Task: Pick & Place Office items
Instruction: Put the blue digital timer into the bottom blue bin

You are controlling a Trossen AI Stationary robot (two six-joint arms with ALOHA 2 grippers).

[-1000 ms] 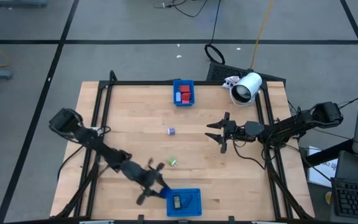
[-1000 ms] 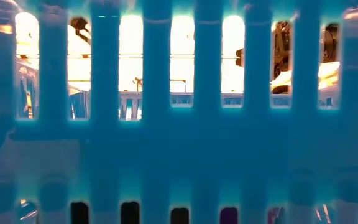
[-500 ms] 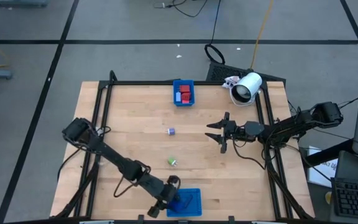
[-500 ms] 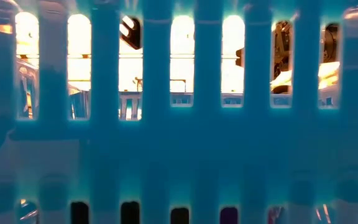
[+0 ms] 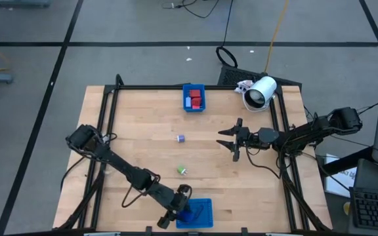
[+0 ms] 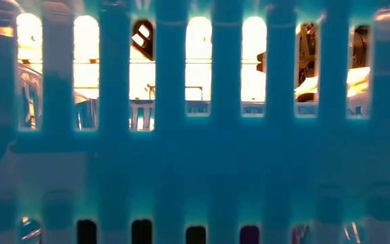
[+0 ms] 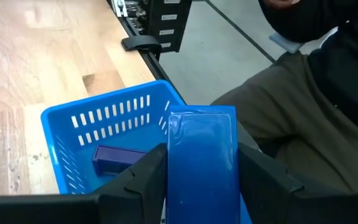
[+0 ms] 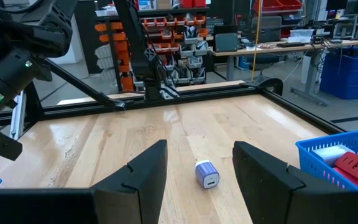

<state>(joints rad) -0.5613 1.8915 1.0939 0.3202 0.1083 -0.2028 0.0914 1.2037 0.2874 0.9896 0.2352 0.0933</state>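
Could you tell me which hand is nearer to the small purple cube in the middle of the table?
The right hand: it faces the purple cube across bare wood. The left hand is farther off, over the near blue basket.

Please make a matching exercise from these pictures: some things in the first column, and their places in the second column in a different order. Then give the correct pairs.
Things:
1. blue flat piece
2. dark purple piece
3. purple cube
4. red blocks

Places:
A. in the blue basket at the far edge of the table
B. lying alone on the wood near the table's middle
C. between the fingers of the left gripper, over the near blue basket
D. on the floor of the near blue basket

Pairs: 1-C, 2-D, 3-B, 4-A
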